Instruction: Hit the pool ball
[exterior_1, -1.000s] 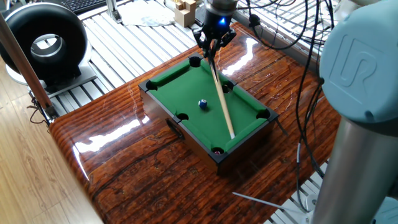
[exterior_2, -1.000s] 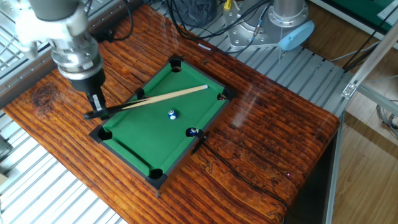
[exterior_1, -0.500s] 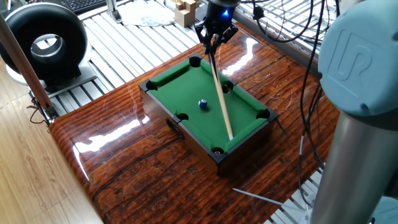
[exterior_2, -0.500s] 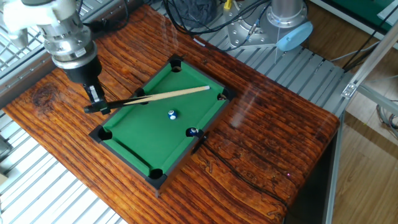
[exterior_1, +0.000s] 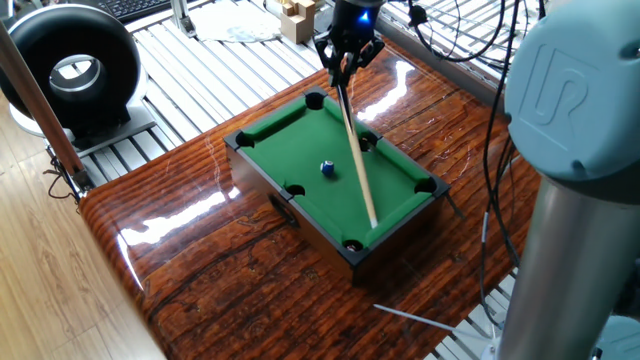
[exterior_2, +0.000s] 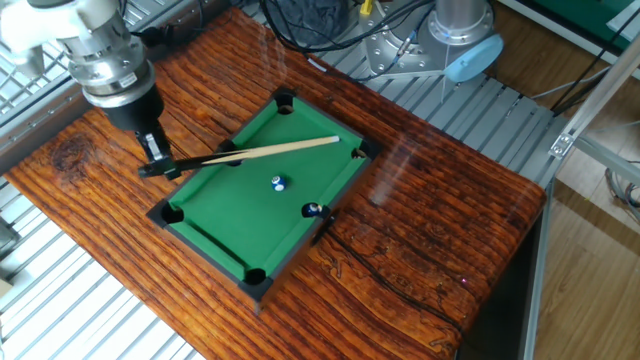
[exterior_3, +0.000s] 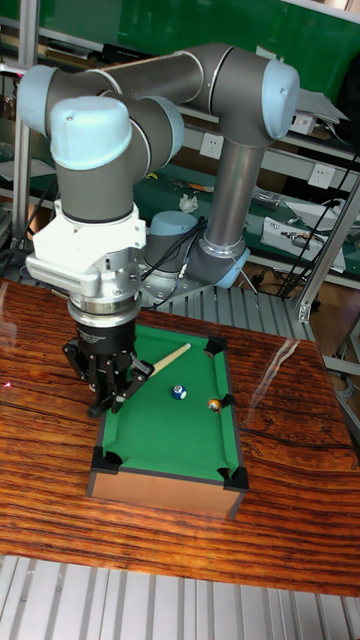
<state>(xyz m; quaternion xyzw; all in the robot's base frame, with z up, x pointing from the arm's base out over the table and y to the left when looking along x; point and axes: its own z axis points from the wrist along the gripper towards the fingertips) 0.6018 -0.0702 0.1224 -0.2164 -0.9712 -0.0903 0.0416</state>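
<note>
Black and closed, our gripper (exterior_2: 157, 165) pinches the thick end of a pale wooden cue stick (exterior_2: 283, 150), hanging just outside one long side of the small pool table (exterior_2: 205, 255). The stick reaches over the rail and slants across the green felt (exterior_1: 300, 160), its tip (exterior_2: 334, 141) up near the far short end by a corner pocket.

We see the blue pool ball (exterior_2: 278, 183) alone near the middle of the felt, apart from the stick and off to its side, with open felt all around it. A second, darker ball (exterior_2: 313, 210) sits at the long rail by a side pocket; in the tall view it looks orange (exterior_3: 214, 405), but we cannot make out its markings.

The toy stands on a glossy wooden tabletop (exterior_1: 200, 270), with bare wood on every side. In one fixed view the arm's grey joint (exterior_1: 575, 90) blocks the right edge, and the gripper's top is cut off.
</note>
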